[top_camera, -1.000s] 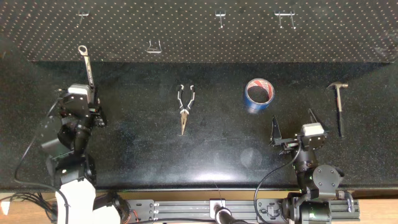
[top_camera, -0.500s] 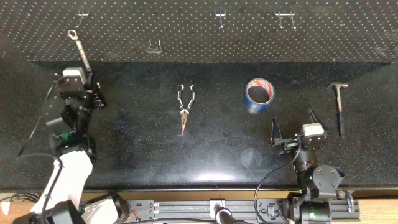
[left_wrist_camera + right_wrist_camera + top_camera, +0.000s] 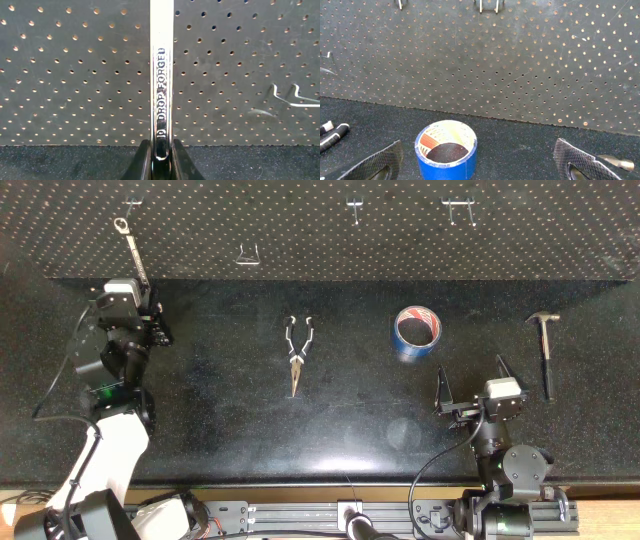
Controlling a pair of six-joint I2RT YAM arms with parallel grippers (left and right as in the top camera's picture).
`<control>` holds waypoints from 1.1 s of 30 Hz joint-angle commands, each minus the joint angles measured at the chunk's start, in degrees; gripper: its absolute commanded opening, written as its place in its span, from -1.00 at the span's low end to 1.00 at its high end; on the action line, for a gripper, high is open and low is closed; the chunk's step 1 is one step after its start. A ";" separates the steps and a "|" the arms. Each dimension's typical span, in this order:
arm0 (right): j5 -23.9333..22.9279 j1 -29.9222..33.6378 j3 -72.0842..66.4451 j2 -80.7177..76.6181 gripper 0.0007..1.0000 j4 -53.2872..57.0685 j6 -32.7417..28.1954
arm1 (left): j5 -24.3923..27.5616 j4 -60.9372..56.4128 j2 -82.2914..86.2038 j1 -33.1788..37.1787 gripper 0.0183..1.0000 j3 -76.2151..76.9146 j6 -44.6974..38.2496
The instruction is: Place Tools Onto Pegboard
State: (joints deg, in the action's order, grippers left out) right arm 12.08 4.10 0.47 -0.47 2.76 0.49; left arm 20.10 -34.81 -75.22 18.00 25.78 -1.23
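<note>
Top view: left gripper [image 3: 138, 292] fingers clamp a slim, shiny chrome wrench [image 3: 131, 252], ring end up against the pegboard [image 3: 400, 240]; right gripper [image 3: 472, 385] fingers spread above the worktop [image 3: 220, 400].

wrench [image 3: 131, 250] lifted, farther up pegboard [image 3: 300, 220]

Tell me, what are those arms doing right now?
Left gripper shut on wrench, held up at pegboard near a hook. Right gripper open, in front of tape roll. Nothing in the way.
</note>
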 commanded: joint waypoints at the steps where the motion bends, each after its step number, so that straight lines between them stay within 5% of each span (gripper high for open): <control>1: -0.07 0.22 -0.24 0.42 0.97 0.13 -0.79 | -3.06 -0.74 -0.57 -0.07 -0.98 1.68 -0.70; 10: -0.09 0.22 -0.24 0.42 0.97 0.13 -0.79 | -3.02 -1.01 -8.70 -0.07 -0.97 7.69 -0.70; 12: -0.07 0.22 -0.24 0.42 0.97 0.13 -0.79 | -2.99 -0.87 -10.67 -0.07 0.23 8.87 -0.70; 13: -0.09 0.22 -0.24 0.42 0.97 0.13 -0.79 | -2.95 -0.44 -10.67 -0.09 0.46 8.87 -0.70; 16: -0.09 0.22 -0.24 0.42 0.97 0.13 -0.79 | -2.49 6.05 -8.85 -0.09 0.63 8.92 -0.66; 18: -0.07 0.22 -0.24 0.42 0.97 0.13 -0.79 | -2.47 26.97 1.01 -0.09 0.96 8.92 6.45; 19: -0.07 0.22 -0.24 0.42 0.97 0.13 -0.79 | -2.34 44.19 10.62 -0.22 0.99 9.11 21.84; 20: -0.07 0.22 -0.24 0.42 0.97 0.13 -0.79 | -2.43 53.94 16.02 -1.27 0.99 9.88 26.73; 24: -0.07 0.22 -0.24 0.42 0.97 0.13 -0.79 | -4.70 98.40 17.57 -13.88 0.99 25.55 24.83; 29: -0.07 0.22 -0.24 0.42 0.97 0.13 -0.79 | -6.99 101.13 -20.63 -39.04 0.99 51.54 21.90; 31: -0.07 0.22 -0.24 0.42 0.96 0.13 -0.79 | -12.66 107.60 -34.21 -42.25 0.99 66.29 21.92; 33: -0.07 0.22 -0.24 0.42 0.97 0.13 -0.79 | -12.63 109.46 -41.33 -42.40 0.99 73.48 21.92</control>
State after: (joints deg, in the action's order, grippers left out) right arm 11.90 4.14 0.47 -0.47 2.79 0.47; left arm 10.44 73.47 -109.69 -24.14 92.73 21.17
